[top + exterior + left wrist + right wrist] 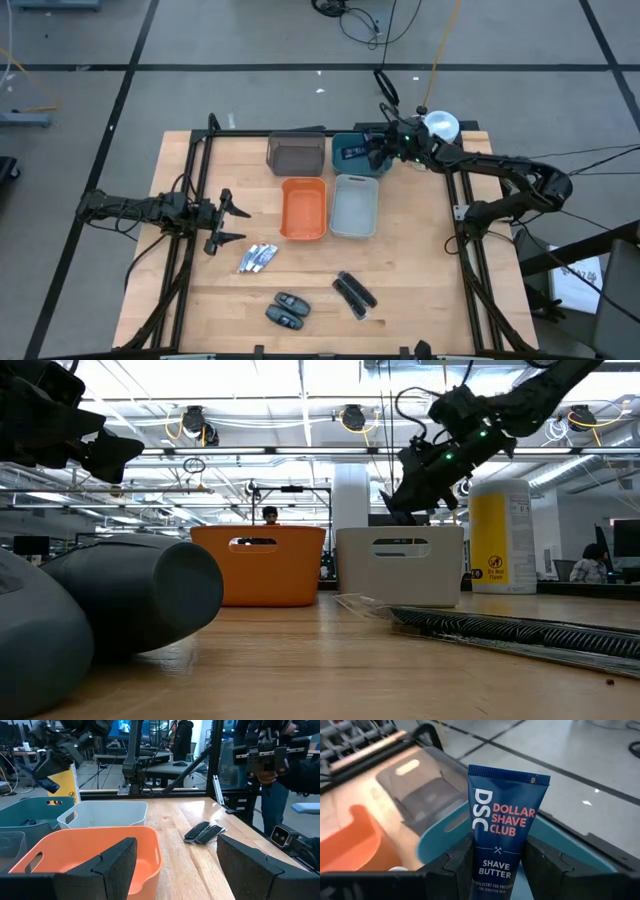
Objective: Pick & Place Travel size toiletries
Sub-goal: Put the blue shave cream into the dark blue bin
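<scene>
High view, right gripper (378, 150): over the teal bin (352, 141) at the far side of the table, closed around a dark blue tube, barely resolved from here.
High view, left gripper (232, 224): waiting at the left of the table, fingers spread wide, nothing between them.
High view, remaining toiletries: three silvery-white tubes (258, 258) side by side near the left gripper, long axes slanted toward the orange bin (304, 208); two dark grey ovals (285, 311) near the front edge; two slim black bars (354, 294) touching each other, lying diagonally.
Low view, right gripper (400, 495): hanging above and behind the white bin (400, 565); yellow-and-white canister (498, 538) upright just beside it. Grey ovals (110, 600) large in the foreground.
Left wrist view, black bars (204, 832): flat on the wood, parallel, beside the white bin (102, 813); judged stiff and light, best pinched across the narrow width at mid-length.
Right wrist view, shave butter tube (503, 827): clamped between both fingers at its lower body, label upright to the camera, crimped flat end pointing away from the wrist, long axis in line with the fingers, teal bin (575, 847) below.
Handling, tube: judged light, soft-walled and smooth; likely to dent or slide under hard squeeze, so mid-body across the flat faces looks the safest hold.
</scene>
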